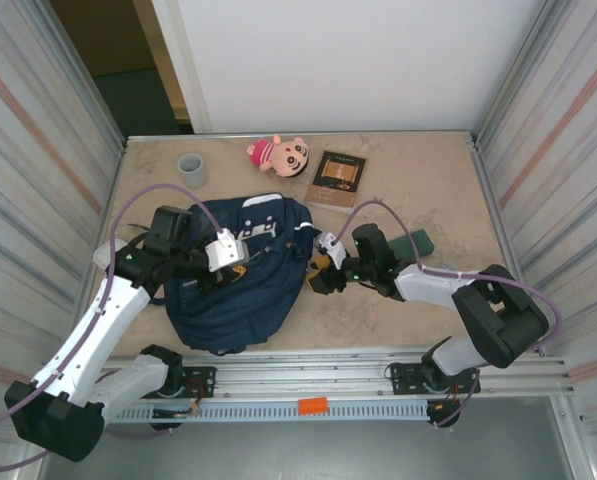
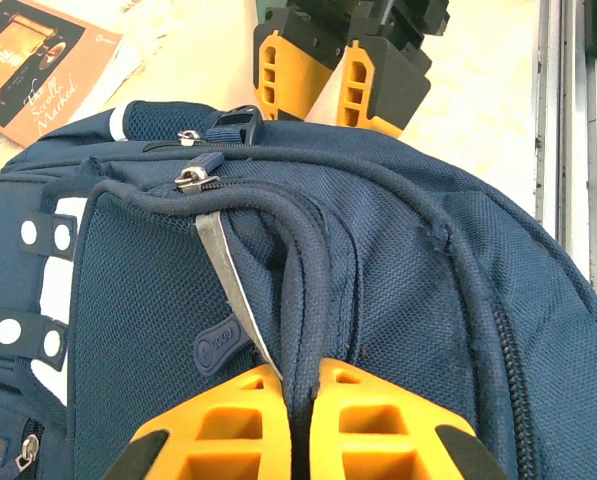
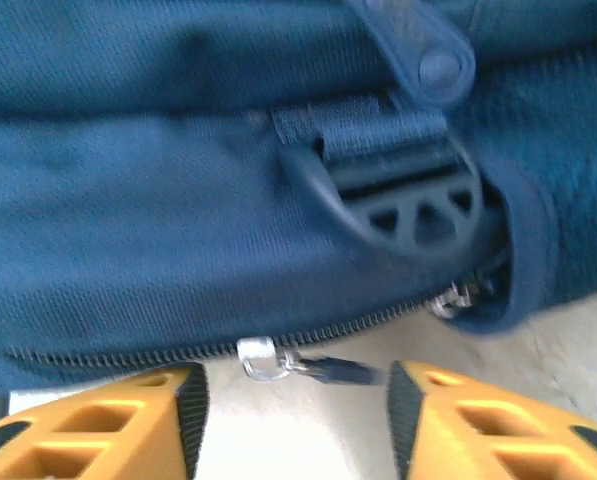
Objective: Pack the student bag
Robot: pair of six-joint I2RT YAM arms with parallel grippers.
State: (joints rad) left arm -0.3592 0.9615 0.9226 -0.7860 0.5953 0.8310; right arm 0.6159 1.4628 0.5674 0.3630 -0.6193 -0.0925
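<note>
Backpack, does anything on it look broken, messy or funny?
Nothing looks torn or spilled. The backpack lies slumped on the table, and one padded ridge of its fabric is squeezed between the left jaws. The pink plush toy, book and grey cup lie outside it.

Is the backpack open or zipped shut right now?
Looks zipped shut: the backpack lies flat and its zipper teeth meet in a closed line.

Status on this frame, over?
Left gripper shut on student bag seam. Right gripper open, fingers either side of zipper pull. Nothing in the way.
</note>
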